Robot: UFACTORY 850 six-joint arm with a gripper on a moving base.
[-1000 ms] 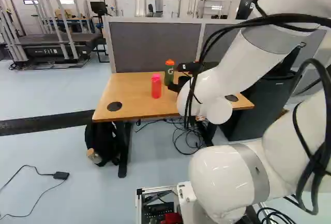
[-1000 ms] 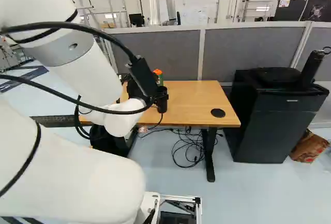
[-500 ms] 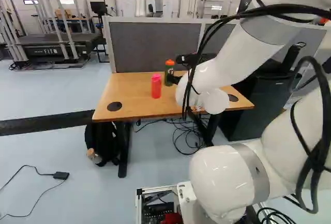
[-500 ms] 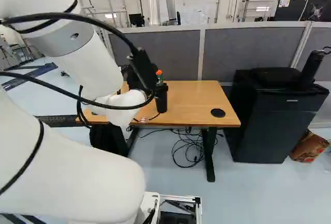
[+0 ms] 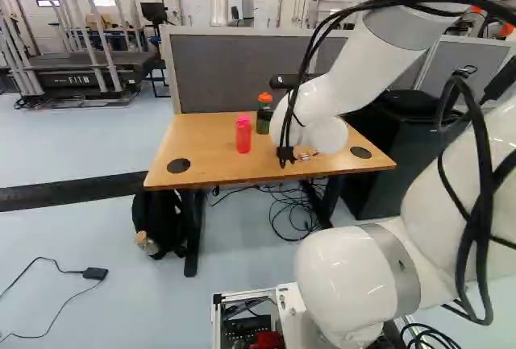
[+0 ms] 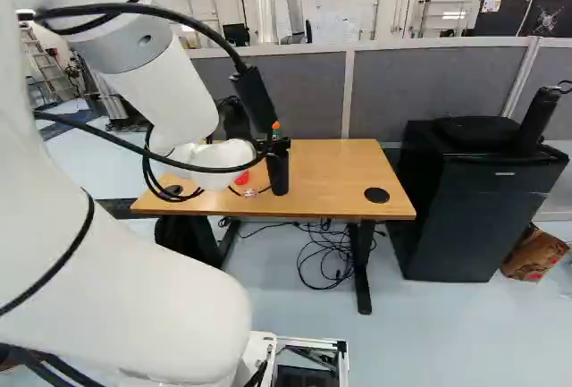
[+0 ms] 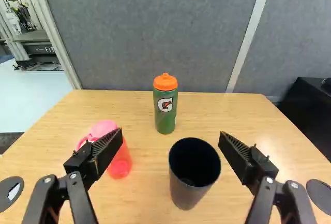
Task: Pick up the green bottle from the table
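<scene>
In the right base view the black gripper [image 6: 234, 121] shows partly behind the arm and its cable, over the table [image 6: 340, 172]. The wrist view has the gripper [image 7: 171, 133] open, with nothing gripped. The green bottle [image 7: 165, 111] with its orange cap stands upright on the table, ahead of the fingers and roughly centred on the gap between them. In the left base view the green bottle [image 5: 264, 123] is partly covered by the arm and a dark gripper part.
A dark open cup [image 7: 189, 193] stands on the table, nearer than the bottle and between the finger lines. A pink-red bottle [image 7: 120, 162] is partly behind one finger. A grey partition [image 7: 150, 32] rises behind the table; a black cabinet [image 6: 465, 217] stands beside it.
The arm has shifted in both base views, its wrist moving left in the left base view and its upper links swinging. The base, the bottles and the cup have stayed put. The gripper holds nothing.
</scene>
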